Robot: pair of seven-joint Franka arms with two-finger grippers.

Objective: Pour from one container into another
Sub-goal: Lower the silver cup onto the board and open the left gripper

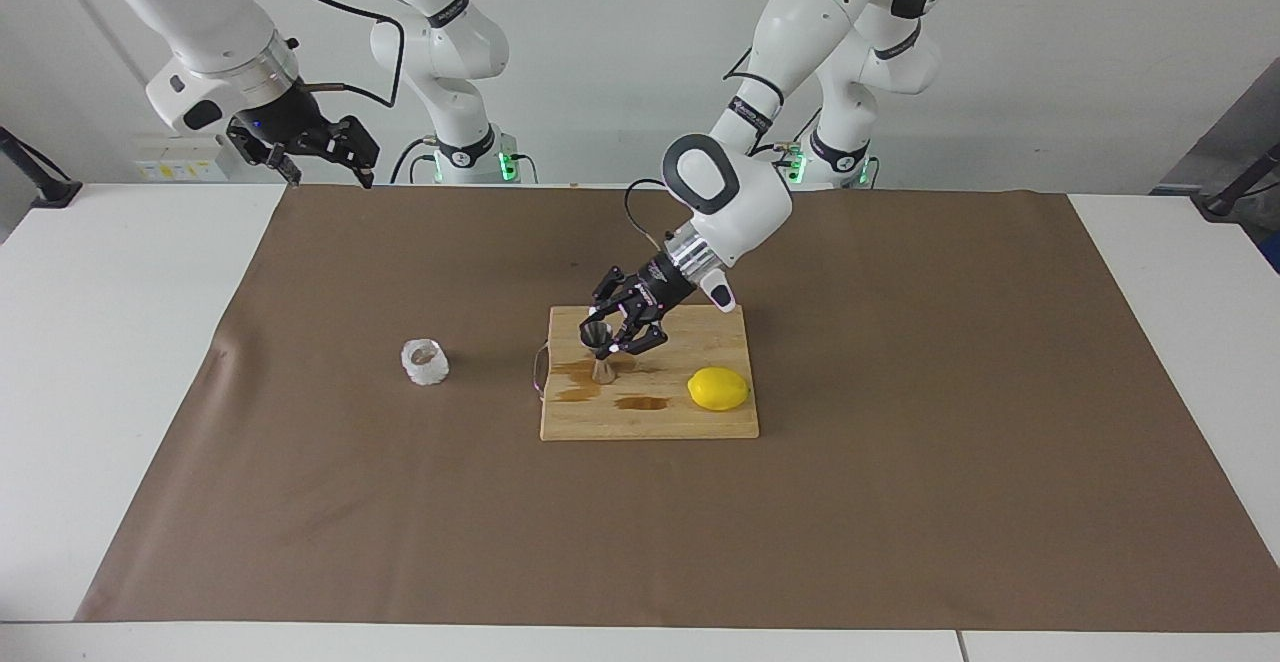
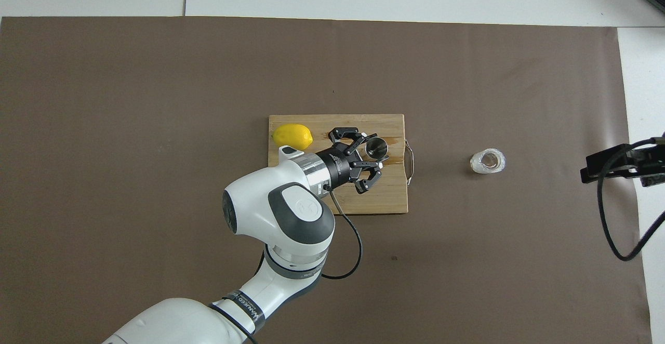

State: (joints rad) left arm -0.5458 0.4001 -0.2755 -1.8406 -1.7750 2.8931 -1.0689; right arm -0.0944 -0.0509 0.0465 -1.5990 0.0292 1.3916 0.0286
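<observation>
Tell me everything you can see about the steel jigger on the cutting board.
The jigger is a small shiny steel piece, hourglass-shaped, two cones joined at a narrow waist, dark inside its open top. It stands upright on the wooden cutting board, toward its handle end, beside brown wet patches, with the lemon at the board's other end. The left gripper has its fingers on either side of the upper cone; actual contact cannot be told.

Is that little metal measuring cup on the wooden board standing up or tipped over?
Upright. The metal measuring cup stands on its narrow base on the wooden board, its dark mouth facing up, with the fingers of the left gripper on either side of it.
</observation>
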